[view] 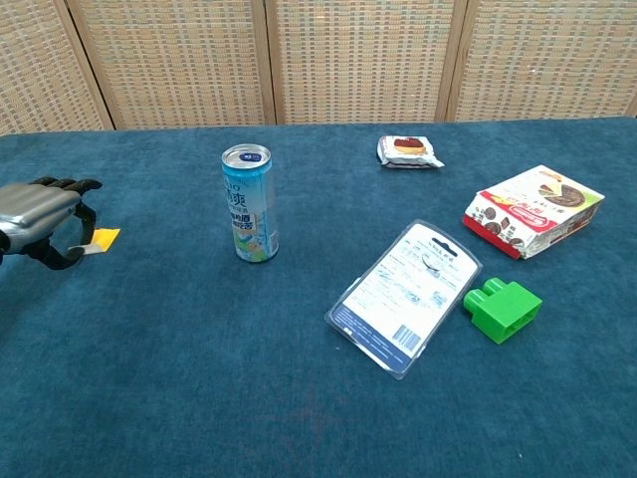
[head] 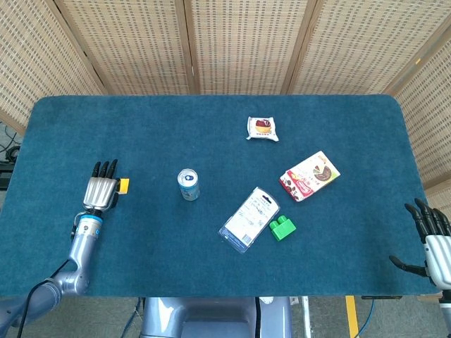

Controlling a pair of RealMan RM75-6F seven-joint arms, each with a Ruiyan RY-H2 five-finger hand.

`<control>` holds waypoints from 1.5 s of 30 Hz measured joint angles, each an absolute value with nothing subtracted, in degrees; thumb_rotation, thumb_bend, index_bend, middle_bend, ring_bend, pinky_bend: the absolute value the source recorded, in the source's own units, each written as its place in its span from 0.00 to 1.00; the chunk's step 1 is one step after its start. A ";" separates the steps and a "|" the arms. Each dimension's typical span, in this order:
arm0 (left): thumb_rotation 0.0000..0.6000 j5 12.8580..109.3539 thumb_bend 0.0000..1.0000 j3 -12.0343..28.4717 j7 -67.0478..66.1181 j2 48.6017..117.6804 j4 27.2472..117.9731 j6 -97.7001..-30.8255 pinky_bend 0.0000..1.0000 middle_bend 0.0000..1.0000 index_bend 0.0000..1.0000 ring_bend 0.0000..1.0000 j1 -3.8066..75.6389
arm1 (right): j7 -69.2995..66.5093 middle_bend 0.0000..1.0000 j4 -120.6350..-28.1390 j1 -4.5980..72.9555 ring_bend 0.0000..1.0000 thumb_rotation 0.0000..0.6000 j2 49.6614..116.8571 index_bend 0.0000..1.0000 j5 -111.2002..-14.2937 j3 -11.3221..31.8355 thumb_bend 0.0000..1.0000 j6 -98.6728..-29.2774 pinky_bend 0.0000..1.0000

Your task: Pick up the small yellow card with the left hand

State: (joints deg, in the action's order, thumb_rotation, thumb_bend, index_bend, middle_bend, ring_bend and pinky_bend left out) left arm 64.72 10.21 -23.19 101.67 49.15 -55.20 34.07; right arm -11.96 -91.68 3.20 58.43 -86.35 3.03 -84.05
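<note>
My left hand (head: 101,191) sits at the left side of the blue table (head: 141,127), its fingers curled down around the near end of the small yellow card (head: 123,186). The card's far end sticks out to the right of my hand, and I cannot tell whether it is lifted off the cloth. My right hand (head: 431,241) hangs off the table's right edge with fingers spread, holding nothing. A drink can (view: 248,202) stands upright, well to the right of the card.
</note>
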 measured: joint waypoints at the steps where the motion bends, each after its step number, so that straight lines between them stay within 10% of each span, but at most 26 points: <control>1: 1.00 64.72 0.48 10.24 -23.20 101.64 49.16 -55.21 0.00 0.00 0.57 0.00 34.07 | -11.97 0.00 -91.69 3.18 0.00 1.00 58.43 0.00 -86.33 3.01 0.10 -84.04 0.00; 45: 1.00 62.58 0.48 14.99 -24.20 101.08 45.93 -55.65 0.00 0.00 0.57 0.00 38.25 | -11.97 0.00 -91.67 3.35 0.00 1.00 58.37 0.00 -86.06 3.13 0.10 -83.70 0.00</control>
State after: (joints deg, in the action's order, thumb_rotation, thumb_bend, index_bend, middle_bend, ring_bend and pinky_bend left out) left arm 62.58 14.99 -24.20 101.08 45.93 -55.65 38.25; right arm -11.97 -91.67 3.35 58.37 -86.06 3.13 -83.70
